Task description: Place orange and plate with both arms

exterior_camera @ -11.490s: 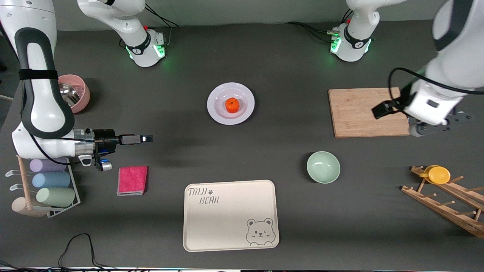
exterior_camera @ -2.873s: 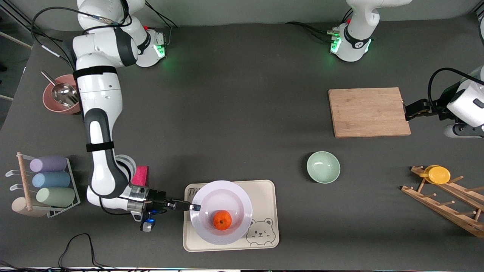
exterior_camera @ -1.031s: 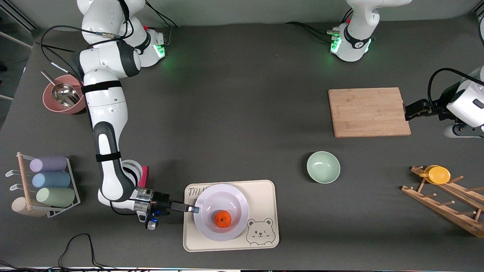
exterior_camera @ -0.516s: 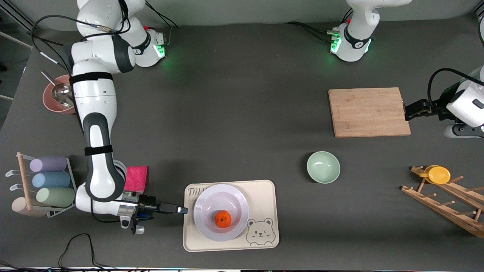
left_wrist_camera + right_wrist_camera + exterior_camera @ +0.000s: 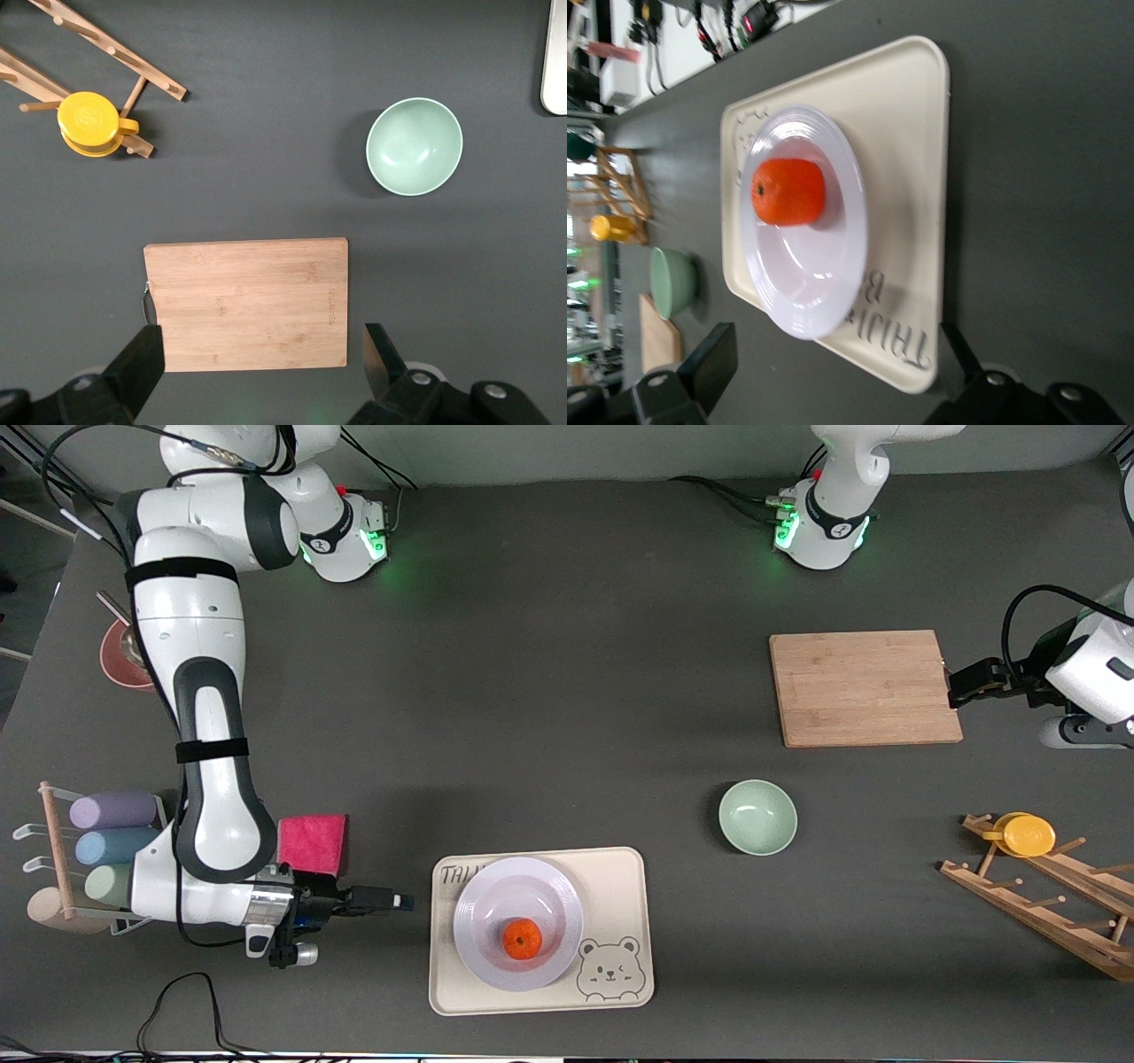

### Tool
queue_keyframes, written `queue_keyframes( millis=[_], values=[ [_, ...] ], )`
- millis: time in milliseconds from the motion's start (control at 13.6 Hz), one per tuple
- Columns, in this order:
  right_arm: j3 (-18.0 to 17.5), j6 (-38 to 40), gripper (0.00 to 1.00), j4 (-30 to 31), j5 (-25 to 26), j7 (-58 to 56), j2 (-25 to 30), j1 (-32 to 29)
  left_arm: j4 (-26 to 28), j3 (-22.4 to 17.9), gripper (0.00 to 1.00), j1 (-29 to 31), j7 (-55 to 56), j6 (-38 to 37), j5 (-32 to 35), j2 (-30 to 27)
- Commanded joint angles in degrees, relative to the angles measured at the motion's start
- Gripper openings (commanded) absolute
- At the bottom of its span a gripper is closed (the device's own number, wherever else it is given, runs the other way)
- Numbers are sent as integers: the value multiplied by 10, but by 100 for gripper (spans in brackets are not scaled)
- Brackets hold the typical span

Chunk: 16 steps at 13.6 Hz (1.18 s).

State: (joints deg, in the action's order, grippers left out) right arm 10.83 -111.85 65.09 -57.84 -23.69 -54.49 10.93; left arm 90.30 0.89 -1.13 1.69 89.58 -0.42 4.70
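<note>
**Plate and orange sit on the tray, both grippers empty**

With the plate (image 5: 518, 924) resting flat on the cream tray (image 5: 620, 877), the orange (image 5: 522, 939) lies inside it, a little nearer the front camera than the plate's middle. Printed on the tray are some lettering, partly covered by the plate, and a bear drawing at the corner just beside the plate's rim.

Low over the table sits the right gripper (image 5: 400, 902), just beside the tray's edge toward the right arm's end, its fingers pointing at the plate but clear of it. From its wrist camera the two fingers stand spread wide with nothing between them, plate (image 5: 806, 221) and orange (image 5: 788, 191) lying ahead. A pink cloth (image 5: 312, 844) lies near that arm's wrist, and a rack of pastel cups (image 5: 115, 849) stands at the table's edge beside it.

Over at the left arm's end, the left gripper (image 5: 261, 363) waits above the edge of the wooden board (image 5: 864, 687), fingers wide apart and empty. A green bowl (image 5: 757, 817) sits between board and tray, nearer the camera than the board. A yellow cup (image 5: 1028, 834) rests on a wooden peg rack (image 5: 1045, 908).
</note>
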Motion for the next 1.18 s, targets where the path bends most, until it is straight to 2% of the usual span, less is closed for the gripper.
queue_keyframes(
  millis=[0, 368, 810, 1105],
  values=[
    [11, 21, 100, 88, 81, 9, 89, 2, 0, -1, 100, -3, -5, -8, 6, -2],
    [21, 29, 100, 189, 244, 20, 211, 9, 0, -1, 100, -3, -5, -9, 6, -2],
    [21, 51, 100, 236, 434, 88, 309, 29, 0, -1, 100, -4, -5, -9, 6, -3],
    [21, 119, 100, 235, 497, 96, 353, 29, 0, -1, 100, -4, -5, -10, 6, -4]
  ],
)
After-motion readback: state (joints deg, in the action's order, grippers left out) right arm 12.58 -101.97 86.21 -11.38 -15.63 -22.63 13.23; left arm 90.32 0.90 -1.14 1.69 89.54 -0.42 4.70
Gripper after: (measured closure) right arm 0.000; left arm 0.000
